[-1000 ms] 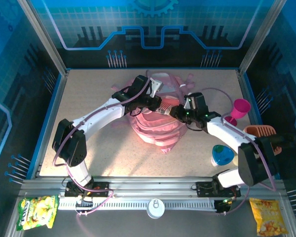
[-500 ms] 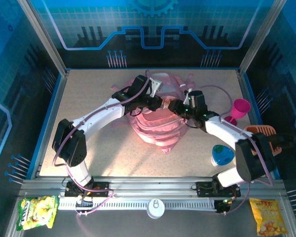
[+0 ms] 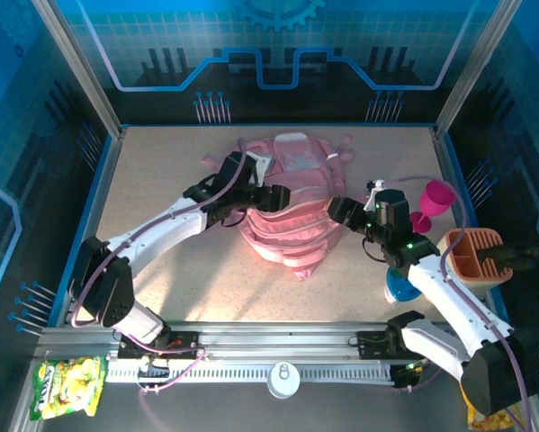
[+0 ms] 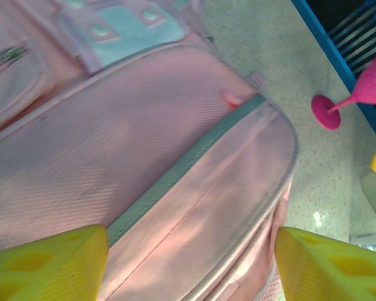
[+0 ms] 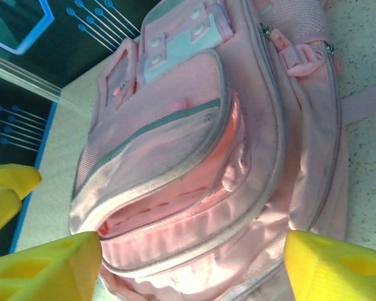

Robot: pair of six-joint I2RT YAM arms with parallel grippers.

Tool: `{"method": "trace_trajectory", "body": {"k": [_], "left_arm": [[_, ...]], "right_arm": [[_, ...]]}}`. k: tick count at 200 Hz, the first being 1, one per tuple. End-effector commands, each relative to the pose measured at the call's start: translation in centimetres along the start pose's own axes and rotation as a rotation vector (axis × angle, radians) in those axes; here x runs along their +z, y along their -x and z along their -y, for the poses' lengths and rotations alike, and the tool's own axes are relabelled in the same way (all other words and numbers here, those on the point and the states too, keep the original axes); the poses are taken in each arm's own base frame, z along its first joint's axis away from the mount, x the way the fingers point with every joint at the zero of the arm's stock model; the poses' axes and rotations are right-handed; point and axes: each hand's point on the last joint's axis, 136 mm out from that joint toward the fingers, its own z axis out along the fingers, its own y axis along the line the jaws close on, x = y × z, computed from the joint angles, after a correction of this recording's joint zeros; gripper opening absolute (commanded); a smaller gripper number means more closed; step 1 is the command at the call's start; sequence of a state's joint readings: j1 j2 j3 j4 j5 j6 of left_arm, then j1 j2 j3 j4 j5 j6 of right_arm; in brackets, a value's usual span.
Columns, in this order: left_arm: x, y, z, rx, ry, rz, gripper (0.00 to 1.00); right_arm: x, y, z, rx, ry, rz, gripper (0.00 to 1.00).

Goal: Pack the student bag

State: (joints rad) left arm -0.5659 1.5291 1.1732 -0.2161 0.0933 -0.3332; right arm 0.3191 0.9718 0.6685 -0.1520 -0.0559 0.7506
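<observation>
The student bag is lying flat on the desk between both arms, their jaws hanging released, grasping nothing — packing seemingly sitting at the open front pocket, the next move calling for shutting it.

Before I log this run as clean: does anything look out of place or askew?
The pink backpack lies flat on the table with one front pocket gaping open, its lining showing. A yellow-green snack packet lies off the tabletop, by the near rail. Nothing looks spilled or damaged.
</observation>
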Motion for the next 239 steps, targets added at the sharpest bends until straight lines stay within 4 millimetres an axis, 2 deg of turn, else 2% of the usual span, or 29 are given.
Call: {"method": "trace_trajectory", "body": {"k": [1, 44, 64, 105, 108, 120, 143, 155, 187, 239], "left_arm": [[-0.7, 0.9, -2.5, -0.161, 0.03, 0.072, 0.71], [0.0, -0.9, -7.8, -0.452, 0.049, 0.023, 0.64], [0.8, -1.5, -9.3, -0.544, 0.035, -0.009, 0.57], [3.0, -1.9, -9.5, -0.608, -0.031, -0.089, 0.52], [3.1, -1.8, -9.5, -0.608, -0.037, -0.093, 0.52], [3.7, -1.8, -9.3, -0.61, -0.053, -0.112, 0.5], [4.3, -1.7, -9.1, -0.622, -0.077, -0.13, 0.42], [4.5, -1.8, -8.9, -0.63, -0.09, -0.138, 0.37], [4.5, -2.1, -8.4, -0.646, -0.126, -0.155, 0.26], [3.9, -2.4, -7.5, -0.652, -0.174, -0.168, 0.04]], "right_arm": [[-0.1, 0.4, -0.5, -0.035, -0.001, -0.018, 0.8], [0.9, 0.2, -3.4, -0.077, 0.053, -0.061, 0.83], [1.3, -0.4, -4.5, -0.094, 0.072, -0.078, 0.83], [2.6, -1.8, -6.4, -0.144, 0.091, -0.164, 0.76], [2.5, -1.2, -7.3, -0.15, 0.105, -0.156, 0.75], [3.0, -1.4, -8.4, -0.177, 0.116, -0.188, 0.74], [4.2, -2.3, -10.3, -0.23, 0.134, -0.238, 0.72], [5.0, -3.0, -10.7, -0.243, 0.128, -0.268, 0.7], [7.2, -4.6, -10.2, -0.247, 0.082, -0.336, 0.67], [9.8, -5.9, -5.7, -0.206, -0.065, -0.382, 0.65]]}}
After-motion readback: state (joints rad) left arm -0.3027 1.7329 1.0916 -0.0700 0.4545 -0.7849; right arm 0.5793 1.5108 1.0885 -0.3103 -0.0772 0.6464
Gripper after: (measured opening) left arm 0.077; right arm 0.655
